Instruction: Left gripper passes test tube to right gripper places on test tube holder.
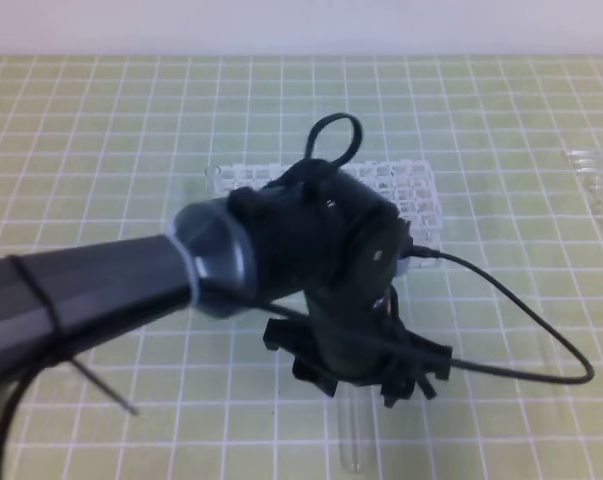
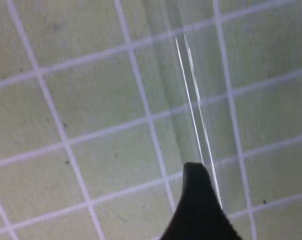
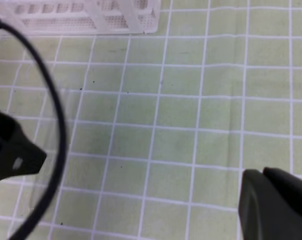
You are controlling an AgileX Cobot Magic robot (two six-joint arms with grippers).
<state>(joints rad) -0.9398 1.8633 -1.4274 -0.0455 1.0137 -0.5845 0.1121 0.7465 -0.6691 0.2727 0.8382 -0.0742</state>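
The test tube (image 1: 353, 432) lies flat on the green grid mat, its near end sticking out below my left gripper (image 1: 366, 385). That gripper points straight down over the tube. In the left wrist view one black finger (image 2: 201, 207) stands just left of the clear tube (image 2: 198, 110), with the other finger out of frame and nothing clamped. The test tube holder (image 1: 411, 190) stands behind the left gripper, partly hidden by it. Of my right gripper only two dark fingertips show, low on the right, over bare mat.
A black cable (image 1: 521, 330) loops from the left gripper out to the right over the mat. Small clear glass pieces (image 1: 596, 190) lie at the far right edge. The holder's corner (image 3: 90, 15) and a part of the left gripper (image 3: 13, 155) show in the right wrist view.
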